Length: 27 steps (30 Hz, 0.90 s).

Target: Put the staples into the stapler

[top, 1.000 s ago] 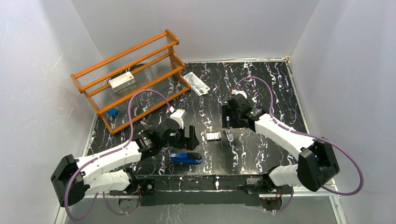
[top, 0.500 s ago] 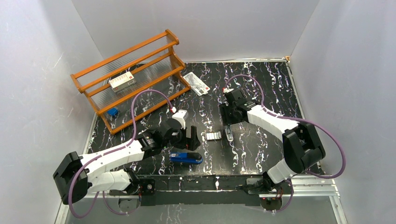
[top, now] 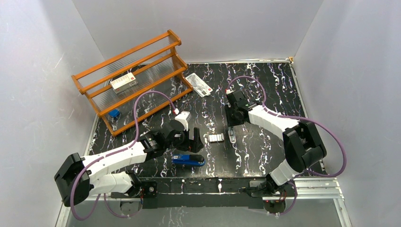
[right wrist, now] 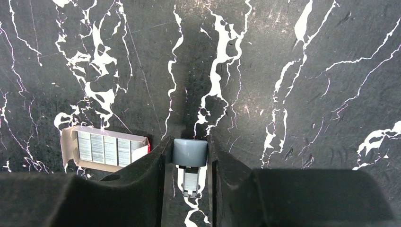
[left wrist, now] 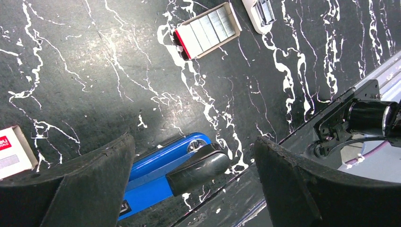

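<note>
- Blue stapler [top: 188, 160] is lying flat on the black marbled table [top: 265, 80], and we are finding it exactly where it was a second ago.
- We are seeing the left gripper [top: 195, 140] hanging just behind the stapler, its jaws spread wide and holding nothing. It is sitting where it was before.
- We are finding the staples [top: 215, 137], silvery strips in their open box, resting behind and right of the stapler, unmoved.
- We are watching the right gripper [right wrist: 189, 144], farther right of the stapler, with jaws now drawn narrow around a grey-capped staple holder [right wrist: 190, 152]. Earlier they were standing wide.
- We cannot tell whether its fingers are pressing the holder.
</note>
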Motion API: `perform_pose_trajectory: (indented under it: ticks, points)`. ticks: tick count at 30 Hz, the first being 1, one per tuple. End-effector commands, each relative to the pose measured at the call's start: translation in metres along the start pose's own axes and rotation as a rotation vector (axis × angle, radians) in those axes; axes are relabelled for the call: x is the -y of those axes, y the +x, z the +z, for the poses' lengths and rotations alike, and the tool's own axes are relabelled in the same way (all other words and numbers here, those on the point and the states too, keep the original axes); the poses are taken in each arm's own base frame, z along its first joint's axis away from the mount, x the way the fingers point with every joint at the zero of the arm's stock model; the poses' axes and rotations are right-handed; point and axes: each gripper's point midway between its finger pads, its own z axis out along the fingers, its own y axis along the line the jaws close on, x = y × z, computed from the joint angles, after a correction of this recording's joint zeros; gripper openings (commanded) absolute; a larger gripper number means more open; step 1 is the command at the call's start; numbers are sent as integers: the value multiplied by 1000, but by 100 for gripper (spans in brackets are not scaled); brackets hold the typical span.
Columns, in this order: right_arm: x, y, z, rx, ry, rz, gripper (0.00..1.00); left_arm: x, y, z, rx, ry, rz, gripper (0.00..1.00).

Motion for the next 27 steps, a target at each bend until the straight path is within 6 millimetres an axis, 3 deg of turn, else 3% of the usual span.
perform_pose_trajectory:
  ticks: [1,8,14,21,27]
  points:
    - [-3,-20,-6,51,6,32,34,11,-8,0,27,46,-22,93]
    - [-2,-20,-12,56,9,51,32,37,-12,7,15,164,-71,90]
    - [-9,-9,-18,62,-28,105,31,62,-6,17,-45,274,-121,77]
    - [-14,2,-34,101,-28,110,32,49,-8,25,-30,194,-152,76]
    - [-26,20,-32,66,-26,77,32,42,-9,26,-26,149,-162,76]
